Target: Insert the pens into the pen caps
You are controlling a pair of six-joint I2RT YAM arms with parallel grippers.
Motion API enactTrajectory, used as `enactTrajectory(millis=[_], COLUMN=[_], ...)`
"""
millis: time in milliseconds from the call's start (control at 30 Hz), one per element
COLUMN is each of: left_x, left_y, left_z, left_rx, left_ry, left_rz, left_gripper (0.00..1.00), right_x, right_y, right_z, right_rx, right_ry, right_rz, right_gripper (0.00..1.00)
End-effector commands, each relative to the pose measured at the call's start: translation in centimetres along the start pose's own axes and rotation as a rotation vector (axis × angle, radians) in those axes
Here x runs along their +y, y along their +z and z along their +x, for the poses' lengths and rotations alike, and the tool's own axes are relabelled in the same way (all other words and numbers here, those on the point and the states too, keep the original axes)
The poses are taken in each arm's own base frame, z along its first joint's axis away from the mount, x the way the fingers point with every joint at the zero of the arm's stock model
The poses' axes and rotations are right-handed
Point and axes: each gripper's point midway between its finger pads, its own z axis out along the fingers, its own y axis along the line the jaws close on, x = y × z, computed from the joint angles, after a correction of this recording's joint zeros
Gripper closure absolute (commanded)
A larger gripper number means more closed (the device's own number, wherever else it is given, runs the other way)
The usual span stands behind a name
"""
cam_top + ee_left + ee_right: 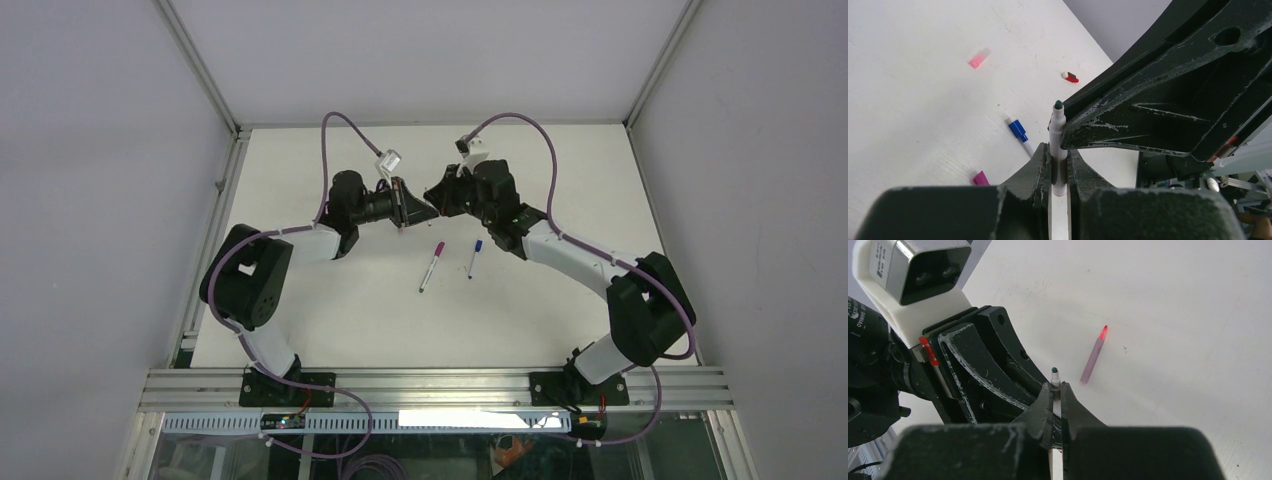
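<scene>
Looking down from above, the left gripper (pixel 408 212) and right gripper (pixel 436 203) meet tip to tip over the far middle of the white table (pixel 330 320). What sits between them is too small to tell here. Nearer the arms lie a white pen with a magenta cap (pixel 431 267) and a white pen with a blue cap (pixel 474 259), near each other but not touching.

From the left wrist, the left pincer is clamped on a white-barrelled marker pen with a dark green tip (pixel 1057 127), with the right gripper's black finger (pixel 1158 110) against its barrel. Beyond it on the table lie a loose pale pink plastic cap (pixel 979 59) and a small red plastic cap (pixel 1070 77), well apart.

From the right wrist, the right pincer is clamped on the same green-tipped pen, whose tip pokes out above the fingers. A pinkish pen with a red tip (pixel 1093 356) lies uncapped on the table beyond.
</scene>
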Motion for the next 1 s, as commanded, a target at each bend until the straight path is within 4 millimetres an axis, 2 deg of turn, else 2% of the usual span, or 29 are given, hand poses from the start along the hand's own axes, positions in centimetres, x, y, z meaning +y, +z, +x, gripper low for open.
enactTrajectory(millis=[0, 133, 300, 333, 400, 900, 967], left_x=[-0.37, -0.49, -0.59, -0.59, -0.53, -0.45, -0.47], left_y=[-1.38, -1.71, -1.57, -1.52, -1.44, -1.32, -1.21], left_z=[0.05, 0.08, 0.0, 0.09, 0.29, 0.53, 0.5], left_rx=[0.012, 0.021, 0.021, 0.024, 0.032, 0.04, 0.036], left_ry=[0.109, 0.124, 0.117, 0.114, 0.107, 0.105, 0.096], left_rz=[-0.041, -0.053, -0.046, -0.043, -0.036, -0.026, -0.021], left_gripper=[0.92, 0.91, 0.79, 0.81, 1.0, 1.0, 0.88], right_x=[-0.01, 0.0, 0.23, 0.17, 0.17, 0.22, 0.31], right_y=[-1.59, -1.55, -1.44, -1.44, -1.47, -1.51, -1.45], right_z=[-4.3, -4.34, -4.4, -4.42, -4.41, -4.48, -4.5], right_rx=[-0.148, -0.152, -0.155, -0.155, -0.155, -0.165, -0.166], right_ry=[-0.023, -0.015, -0.013, -0.013, -0.014, 0.001, 0.006], right_rz=[0.038, 0.04, 0.026, 0.028, 0.03, 0.031, 0.028], right_gripper=[1.0, 1.0, 1.0, 1.0, 1.0, 1.0, 1.0])
